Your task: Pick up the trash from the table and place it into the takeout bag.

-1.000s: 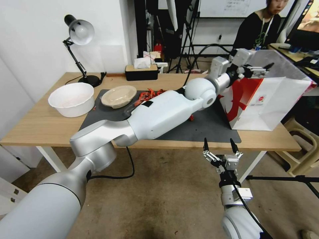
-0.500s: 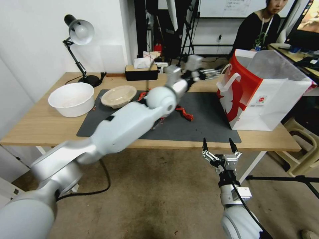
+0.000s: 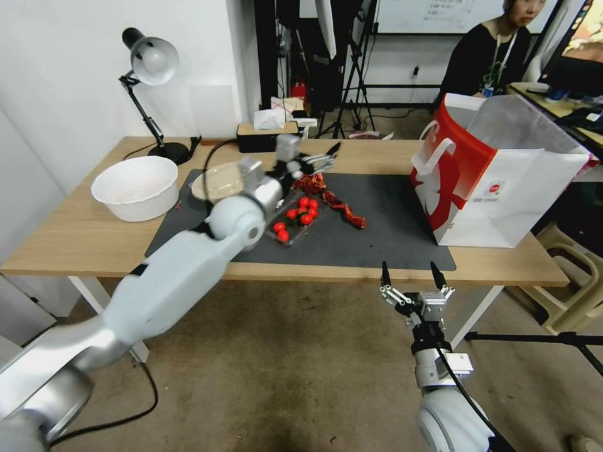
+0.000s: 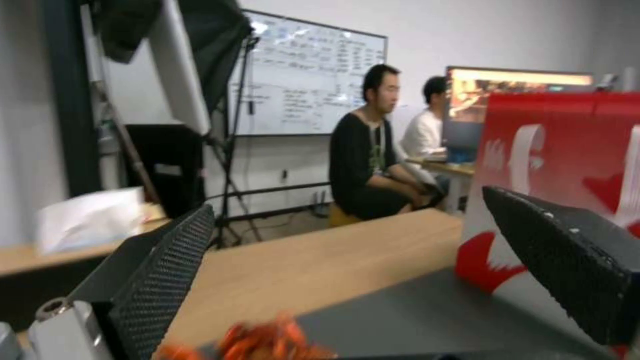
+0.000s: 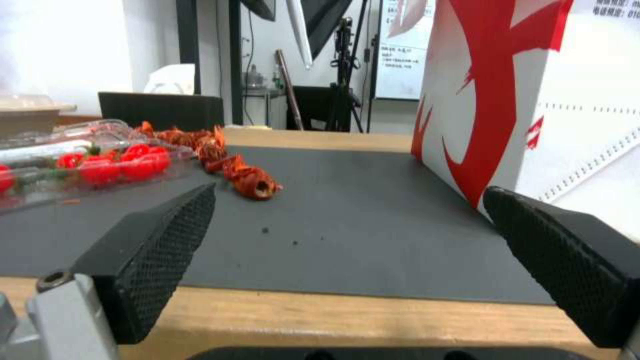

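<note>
Light-wood surface (image 3: 81, 235), dark mat. We note the left gripper (image 3: 317, 161) spread, empty, above the red scraps, just beside the beige dish (image 3: 217, 182); takeout bag (image 3: 502, 188) well apart. Right gripper (image 3: 411, 282) spread, parked just above surface height at the front edge.

Light-wood table (image 3: 75, 238), matt grey mat (image 3: 389, 232)
</note>
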Tool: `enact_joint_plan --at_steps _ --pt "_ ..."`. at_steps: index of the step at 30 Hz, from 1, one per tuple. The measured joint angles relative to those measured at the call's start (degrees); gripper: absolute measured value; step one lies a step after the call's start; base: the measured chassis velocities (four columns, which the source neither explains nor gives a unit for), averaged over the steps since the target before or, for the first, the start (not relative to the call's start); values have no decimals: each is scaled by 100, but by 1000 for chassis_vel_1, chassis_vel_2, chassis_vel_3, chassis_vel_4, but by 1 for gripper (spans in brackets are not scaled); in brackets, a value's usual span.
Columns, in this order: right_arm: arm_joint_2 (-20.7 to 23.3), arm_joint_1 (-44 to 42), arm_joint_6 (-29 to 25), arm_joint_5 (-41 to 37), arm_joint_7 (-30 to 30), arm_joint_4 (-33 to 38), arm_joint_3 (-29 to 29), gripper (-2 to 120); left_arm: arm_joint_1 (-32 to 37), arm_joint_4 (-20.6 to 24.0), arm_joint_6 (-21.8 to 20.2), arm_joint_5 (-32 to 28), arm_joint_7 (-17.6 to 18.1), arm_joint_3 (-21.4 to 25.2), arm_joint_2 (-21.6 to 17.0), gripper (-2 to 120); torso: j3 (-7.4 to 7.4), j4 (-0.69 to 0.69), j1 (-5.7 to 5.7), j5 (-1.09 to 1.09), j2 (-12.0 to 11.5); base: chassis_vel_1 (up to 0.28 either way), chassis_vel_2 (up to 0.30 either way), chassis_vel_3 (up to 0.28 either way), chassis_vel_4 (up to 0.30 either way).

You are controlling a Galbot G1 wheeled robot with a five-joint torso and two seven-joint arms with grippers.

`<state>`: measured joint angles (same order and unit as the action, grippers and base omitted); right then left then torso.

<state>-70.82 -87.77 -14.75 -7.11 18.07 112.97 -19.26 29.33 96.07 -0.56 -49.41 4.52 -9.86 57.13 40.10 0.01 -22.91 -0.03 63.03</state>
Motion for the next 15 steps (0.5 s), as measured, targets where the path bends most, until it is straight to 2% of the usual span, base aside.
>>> enact_joint_plan --at_steps 2,3,6,7,9,11,14,15 --pt "2 4 -6 1 -1 -14 0 100 574 284 42 197 -28 412 -130 100 0 -2 -1 2 0 0 0 0 0" --pt "2 4 -6 1 -1 -14 0 100 574 284 42 197 -28 412 -130 100 0 -2 -1 2 0 0 0 0 0" --pt "12 8 -7 2 -1 -19 0 100 1276 589 112 464 -72 1045 -254 100 0 -1 -1 3 0 0 0 0 0" --pt "12 8 -7 2 -1 -19 0 100 1276 589 112 464 -72 1045 -254 100 0 -1 -1 3 0 0 0 0 0" --pt "17 15 -7 3 -1 -26 1 100 1718 773 180 675 -88 1464 -307 100 0 0 0 1 0 0 0 0 0" --pt "18 16 -8 3 0 -30 2 100 1868 838 212 729 -84 1585 -322 100 0 1 0 1 1 0 0 0 0" --pt "18 17 -19 3 -1 -58 16 100 2570 1067 383 972 -42 2052 -368 100 0 -1 0 2 0 0 0 0 0" --pt "18 17 -19 3 -1 -58 16 100 2570 1067 383 972 -42 2052 -368 100 0 -1 0 2 0 0 0 0 0"
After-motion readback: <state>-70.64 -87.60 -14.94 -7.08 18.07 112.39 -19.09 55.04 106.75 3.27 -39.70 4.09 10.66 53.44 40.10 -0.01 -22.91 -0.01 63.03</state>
